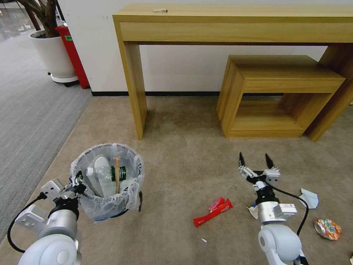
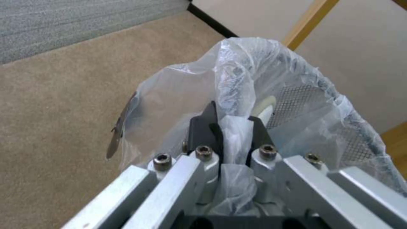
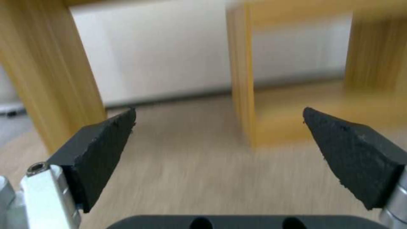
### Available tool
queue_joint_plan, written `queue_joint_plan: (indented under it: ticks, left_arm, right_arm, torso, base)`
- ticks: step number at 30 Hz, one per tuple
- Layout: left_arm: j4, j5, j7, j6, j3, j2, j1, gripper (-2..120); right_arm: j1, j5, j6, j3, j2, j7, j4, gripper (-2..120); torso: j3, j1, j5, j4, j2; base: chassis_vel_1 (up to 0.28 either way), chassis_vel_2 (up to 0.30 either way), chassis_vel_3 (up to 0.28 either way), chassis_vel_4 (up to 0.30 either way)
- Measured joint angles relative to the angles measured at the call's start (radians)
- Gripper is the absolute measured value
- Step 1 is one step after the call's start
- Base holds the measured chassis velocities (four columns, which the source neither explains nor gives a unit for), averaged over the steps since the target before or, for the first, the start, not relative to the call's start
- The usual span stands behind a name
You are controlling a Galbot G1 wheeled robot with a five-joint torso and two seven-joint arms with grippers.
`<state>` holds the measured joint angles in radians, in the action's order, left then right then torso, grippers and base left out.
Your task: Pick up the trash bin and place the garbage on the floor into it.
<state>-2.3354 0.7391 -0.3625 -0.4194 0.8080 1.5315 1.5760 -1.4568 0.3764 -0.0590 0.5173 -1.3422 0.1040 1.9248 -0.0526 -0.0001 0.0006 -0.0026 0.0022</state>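
Trash bin [image 1: 106, 184] hangs at the robot's left, its bagged rim pinched between the closed fingers of the left gripper [image 2: 232, 127]; a clear bottle [image 1: 101, 172] and a wooden stick [image 1: 117, 175] already stand inside it. Its base looks just clear of the floor [image 1: 184, 147], though the bag hides that edge. The right gripper [image 1: 256, 165] is spread wide and holds nothing, poised above the carpet beyond the red wrapper [image 1: 213, 212].

To do this step well, I'd bring the open fingers down astride the wrapper's narrow width and keep the bin level so nothing tips out. A crushed can [image 1: 327, 229] and a blue-white cup [image 1: 309, 198] lie near the right arm. The beige pile is short and flat, so thin litter sits flush and wants a low, firm pinch. A wooden desk [image 1: 235, 22] and a low shelf [image 1: 279, 92] stand against the white wall ahead, with grey carpet [image 1: 33, 110] off to the left
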Motion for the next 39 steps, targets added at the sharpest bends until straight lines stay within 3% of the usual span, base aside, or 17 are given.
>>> queue_joint_plan:
  ticks: [1, 2, 5, 6, 7, 9, 13, 20, 30, 39]
  left_arm:
    - [-0.002, -0.001, 0.000, 0.000, -0.001, -0.001, 0.002, 3]
    - [-0.002, -0.001, 0.000, 0.000, -0.001, -0.001, 0.002, 3]
    - [-0.007, -0.003, 0.000, 0.000, -0.002, -0.002, 0.003, 3]
    - [-0.007, -0.003, 0.000, 0.000, -0.002, -0.002, 0.003, 3]
    - [-0.007, -0.005, 0.000, -0.002, -0.003, -0.002, 0.005, 3]
    - [-0.007, -0.006, 0.000, -0.003, -0.003, -0.002, 0.008, 3]
    - [-0.007, -0.006, 0.000, -0.004, -0.001, -0.001, 0.009, 3]
    - [-0.018, -0.009, -0.001, -0.001, -0.007, 0.005, 0.012, 3]
    - [-0.020, -0.030, -0.001, 0.004, -0.019, 0.014, 0.025, 3]
    - [-0.023, -0.028, -0.001, 0.007, -0.011, 0.016, 0.031, 3]
  right_arm:
    - [0.007, 0.040, 0.069, -0.026, 0.008, 0.044, -0.014, 100]
    - [0.007, 0.040, 0.069, -0.026, 0.008, 0.044, -0.014, 100]
    - [0.037, 0.155, 0.265, -0.080, 0.016, 0.199, -0.041, 100]
    - [0.037, 0.155, 0.265, -0.080, 0.016, 0.199, -0.041, 100]
    - [0.062, 0.226, 0.376, -0.095, 0.013, 0.296, -0.052, 100]
    - [0.101, 0.321, 0.473, -0.102, 0.004, 0.381, -0.074, 100]
    - [0.148, 0.458, 0.575, -0.106, -0.002, 0.452, -0.116, 100]
    - [0.223, 0.602, 0.647, -0.110, -0.018, 0.520, -0.242, 100]
    - [0.331, 0.536, 0.645, -0.138, -0.075, 0.496, -0.458, 100]
    - [0.362, 0.462, 0.631, -0.152, -0.096, 0.468, -0.525, 76]
  torso:
    - [0.000, 0.000, 0.0000, 0.0001, 0.000]
    - [0.000, 0.000, 0.0000, 0.0001, 0.000]
    - [0.000, 0.000, 0.0003, 0.0002, 0.000]
    - [0.000, 0.000, 0.0003, 0.0002, 0.000]
    - [0.000, 0.000, 0.0001, 0.0001, 0.000]
    - [0.000, 0.000, 0.0003, 0.0002, 0.000]
    - [0.000, 0.000, 0.0001, 0.0002, 0.000]
    - [0.000, 0.000, 0.0001, 0.0001, 0.000]
    - [0.000, 0.000, 0.0002, 0.0002, 0.000]
    - [0.000, 0.000, 0.0001, 0.0001, 0.000]
  base:
    - [0.000, 0.000, 0.000, 0.000]
    - [0.000, 0.000, 0.000, 0.000]
    - [0.000, 0.000, 0.000, 0.000]
    - [0.000, 0.000, 0.000, 0.000]
    - [0.000, 0.000, 0.000, 0.000]
    - [0.000, 0.000, 0.000, 0.000]
    - [0.000, 0.000, 0.000, 0.000]
    - [0.000, 0.000, 0.000, 0.000]
    - [0.000, 0.000, 0.000, 0.000]
    - [0.000, 0.000, 0.000, 0.000]
